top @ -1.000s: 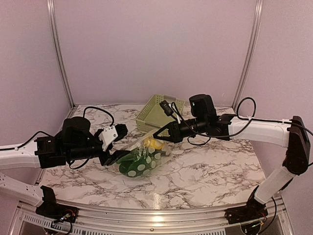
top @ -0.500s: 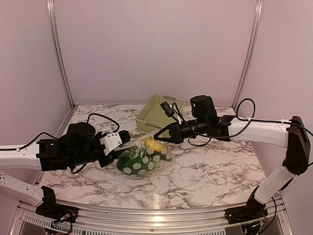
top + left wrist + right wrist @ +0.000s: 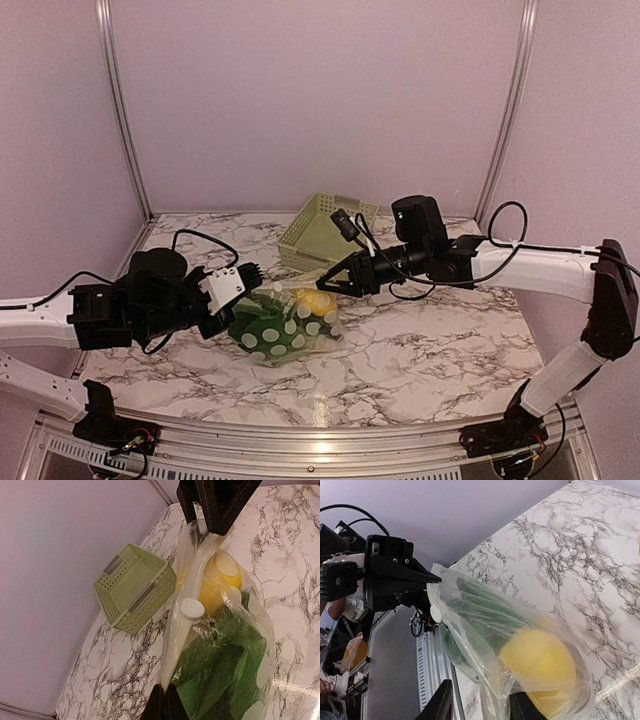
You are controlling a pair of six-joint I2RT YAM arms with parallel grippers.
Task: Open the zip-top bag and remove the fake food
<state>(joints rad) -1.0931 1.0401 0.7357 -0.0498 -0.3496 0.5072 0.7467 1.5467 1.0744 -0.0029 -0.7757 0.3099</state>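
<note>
Clear crinkly plastic is pinched at one end. The left claw (image 3: 248, 292) has its fingers pressed together on the end of the zip-top bag (image 3: 292, 328) farther from the pale green basket (image 3: 325, 232). The right claw (image 3: 323, 283) is opening at the end nearer that basket, and the zip strip runs between the two. The bag hangs in front of the basket, on its near side and not touching it; I cannot tell whether its belly touches the desk (image 3: 430, 350). The desk is white marble with grey veins. The basket stands toward the back of it, before lilac walls (image 3: 320, 100) framed by metal posts (image 3: 118, 110). Inside the bag lies the fake food (image 3: 220, 670): a yellow lemon (image 3: 320, 301) at the end toward the basket and dark green pieces away from it.
</note>
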